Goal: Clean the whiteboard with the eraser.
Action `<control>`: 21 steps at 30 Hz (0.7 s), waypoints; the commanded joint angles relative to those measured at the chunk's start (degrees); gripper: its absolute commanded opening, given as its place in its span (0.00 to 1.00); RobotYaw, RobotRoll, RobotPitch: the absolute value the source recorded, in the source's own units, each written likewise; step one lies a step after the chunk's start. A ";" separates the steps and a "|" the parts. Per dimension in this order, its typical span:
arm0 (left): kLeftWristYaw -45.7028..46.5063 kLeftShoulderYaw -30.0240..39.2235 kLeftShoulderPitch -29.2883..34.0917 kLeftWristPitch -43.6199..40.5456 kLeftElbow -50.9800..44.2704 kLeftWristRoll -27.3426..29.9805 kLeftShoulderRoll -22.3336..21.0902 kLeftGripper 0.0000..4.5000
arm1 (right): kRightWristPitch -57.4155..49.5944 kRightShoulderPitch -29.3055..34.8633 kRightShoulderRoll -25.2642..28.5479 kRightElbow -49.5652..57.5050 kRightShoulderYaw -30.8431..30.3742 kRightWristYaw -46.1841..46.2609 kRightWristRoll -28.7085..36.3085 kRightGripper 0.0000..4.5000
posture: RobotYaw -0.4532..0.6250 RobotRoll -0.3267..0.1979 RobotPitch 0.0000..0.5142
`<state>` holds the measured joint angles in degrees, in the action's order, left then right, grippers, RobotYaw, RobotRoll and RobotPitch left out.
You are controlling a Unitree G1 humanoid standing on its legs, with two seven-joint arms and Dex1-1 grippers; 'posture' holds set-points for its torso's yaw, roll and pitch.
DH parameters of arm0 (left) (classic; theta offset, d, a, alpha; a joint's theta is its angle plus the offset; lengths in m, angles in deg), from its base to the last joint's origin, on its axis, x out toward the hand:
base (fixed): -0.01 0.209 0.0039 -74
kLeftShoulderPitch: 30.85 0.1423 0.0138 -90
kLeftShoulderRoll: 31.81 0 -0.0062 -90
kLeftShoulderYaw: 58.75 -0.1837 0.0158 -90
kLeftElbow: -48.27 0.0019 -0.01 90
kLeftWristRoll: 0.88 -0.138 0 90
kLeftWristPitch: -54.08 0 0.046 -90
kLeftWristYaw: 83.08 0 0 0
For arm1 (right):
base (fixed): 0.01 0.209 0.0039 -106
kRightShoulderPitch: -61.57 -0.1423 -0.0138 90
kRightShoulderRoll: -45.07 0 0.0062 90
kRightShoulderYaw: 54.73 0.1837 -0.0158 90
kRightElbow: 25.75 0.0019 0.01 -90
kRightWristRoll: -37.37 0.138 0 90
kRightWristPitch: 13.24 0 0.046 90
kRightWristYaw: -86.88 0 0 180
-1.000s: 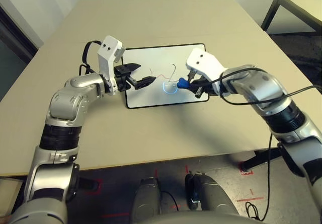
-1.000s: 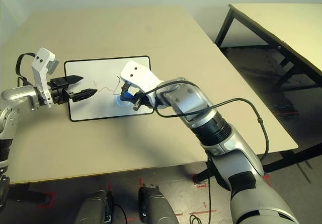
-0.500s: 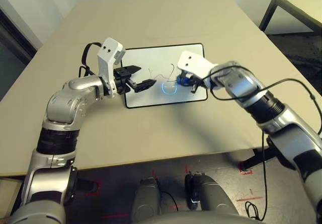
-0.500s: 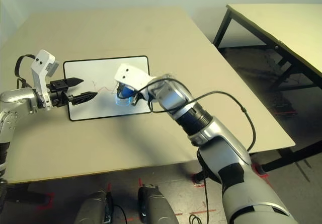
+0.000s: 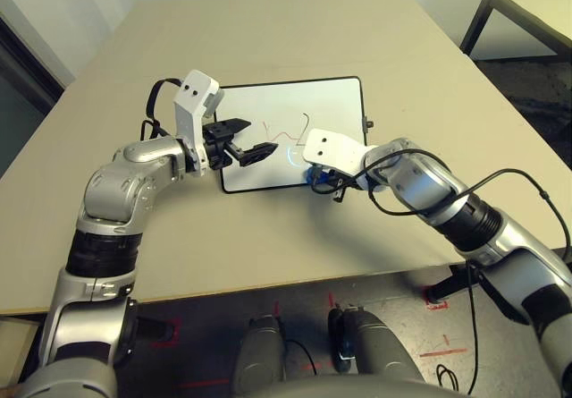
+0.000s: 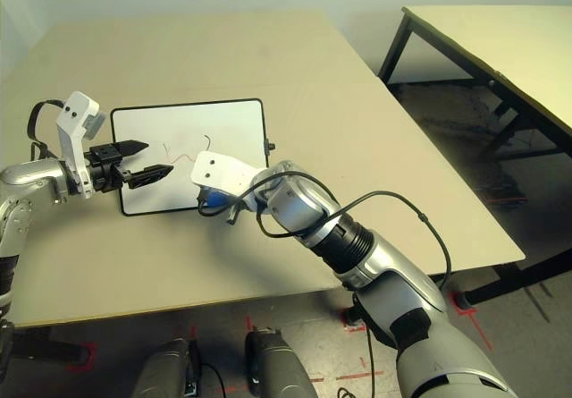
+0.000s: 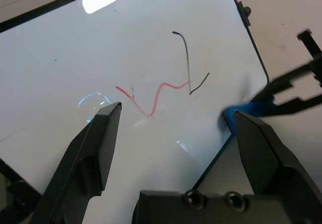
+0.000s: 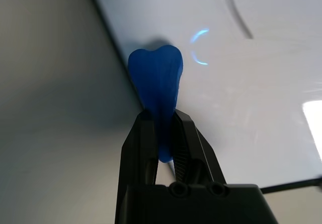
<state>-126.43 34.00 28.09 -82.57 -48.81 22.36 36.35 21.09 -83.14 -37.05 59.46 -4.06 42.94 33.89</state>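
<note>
The right gripper [image 8: 162,133] has its two black fingers pinched tight on the narrow waist of the blue eraser [image 8: 157,83], so that the fat rounded end sticks out well past the fingertips. That free end sits right at the near black edge of the whiteboard [image 5: 322,112], partly over the white surface and partly over the tan table [image 5: 268,40]; I cannot tell whether it is actually pressing on the board or hanging just above it.

The left gripper [image 7: 173,126] is spread wide with nothing between its fingers, hovering low over the board's left part. From its wrist view the marks lie just ahead of its tips: a red zigzag [image 7: 151,95] and a thin dark stroke [image 7: 185,58] with a short tick beside it.

To my eye the wiping is under way but the job is not done, since the scribble is plainly there on the board. The eraser is at the near rim, and the marks are further in toward the middle, a short way off from it. The next stroke, I'd say, calls for carrying the eraser away from the rim, across the red line and the dark stroke, with its end kept flat and pressed down. The open left gripper is close to that path, so the sweep would need to keep clear of it.
</note>
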 commanded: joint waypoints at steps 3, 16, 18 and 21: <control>0.38 -0.27 0.92 -1.28 -1.66 0.90 0.44 1.00 | 8.01 -6.55 -3.05 -13.40 4.48 3.15 -2.95 0.08 | 0.44 0.62 0.22; 1.04 -0.11 1.66 -1.89 -2.31 1.74 0.36 1.00 | -0.32 2.03 -1.61 4.35 -0.25 -3.03 -4.35 0.08 | 0.44 0.62 0.21; 1.03 -0.15 1.45 -1.77 -2.07 1.68 0.38 1.00 | -0.61 2.50 -1.02 5.21 -0.84 -3.48 -4.64 0.08 | 0.44 0.62 0.21; 1.08 -0.20 1.19 -1.66 -1.88 1.69 0.54 1.00 | 1.96 -0.13 -2.32 -0.02 0.46 -2.27 -5.21 0.08 | 0.44 0.62 0.21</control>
<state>-125.46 34.02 29.11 -83.86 -50.54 23.78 36.93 21.66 -81.84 -38.66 61.55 -4.24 40.03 29.48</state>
